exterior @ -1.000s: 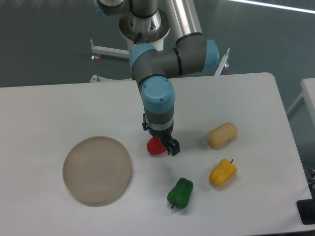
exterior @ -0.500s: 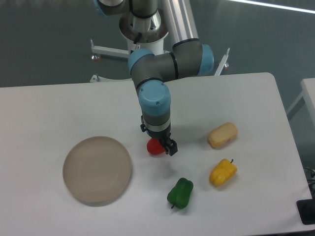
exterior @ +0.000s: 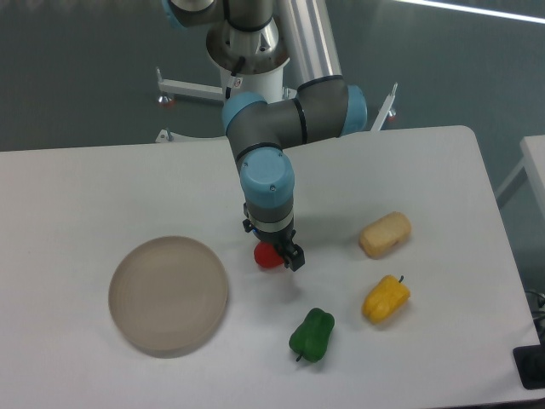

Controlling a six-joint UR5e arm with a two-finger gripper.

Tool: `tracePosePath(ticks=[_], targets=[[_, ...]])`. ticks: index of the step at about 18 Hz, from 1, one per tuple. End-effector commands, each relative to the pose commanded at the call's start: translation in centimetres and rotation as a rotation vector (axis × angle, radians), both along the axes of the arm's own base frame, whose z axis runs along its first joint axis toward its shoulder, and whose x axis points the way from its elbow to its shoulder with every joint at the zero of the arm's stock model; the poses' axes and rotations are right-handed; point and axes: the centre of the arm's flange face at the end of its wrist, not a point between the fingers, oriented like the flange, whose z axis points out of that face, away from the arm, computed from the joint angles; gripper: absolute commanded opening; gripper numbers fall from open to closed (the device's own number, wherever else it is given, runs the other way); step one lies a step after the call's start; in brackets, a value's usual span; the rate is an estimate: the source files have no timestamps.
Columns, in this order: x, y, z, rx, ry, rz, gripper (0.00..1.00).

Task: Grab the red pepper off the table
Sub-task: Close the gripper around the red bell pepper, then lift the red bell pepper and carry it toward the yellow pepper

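The red pepper [exterior: 266,256] rests on the white table [exterior: 102,187] near its middle, and the arm's wrist covers its upper right part. My gripper [exterior: 278,253] points straight down over it. One dark finger [exterior: 295,257] shows above the pepper's right side. The other finger is hidden behind the wrist. The pepper seems to sit below the fingers, but how wide they stand does not show.
A round beige plate [exterior: 169,295] lies to the left. A green pepper [exterior: 312,334] sits in front of the gripper and a yellow pepper [exterior: 386,298] to the right. A tan potato-like lump [exterior: 385,234] lies further right.
The wrist and gripper have come down over the red pepper. The pepper stays in about the same spot on the table.
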Motion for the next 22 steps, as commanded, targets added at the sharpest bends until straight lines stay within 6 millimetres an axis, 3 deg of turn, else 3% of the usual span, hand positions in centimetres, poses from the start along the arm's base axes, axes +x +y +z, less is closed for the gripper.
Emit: tracePosePath(ticks=[1,5,12,17,21,22], targets=[[-0.1,0.0,0.0,-0.002,0.004,0.0,1.0],[-0.2,0.0,-0.1,-0.003,0.01,-0.006,0.77],[-0.5,0.2,0.7,0.006,0.014,-0.01,0.6],[-1.9,0.7,3.4,0.041,0.036,0.001,0.52],[-4.6,0.5,6.7,0.083,0.062,0.019,0.5],[-6.2,0.4,8.0,0.08,0.062,0.023,0.49]])
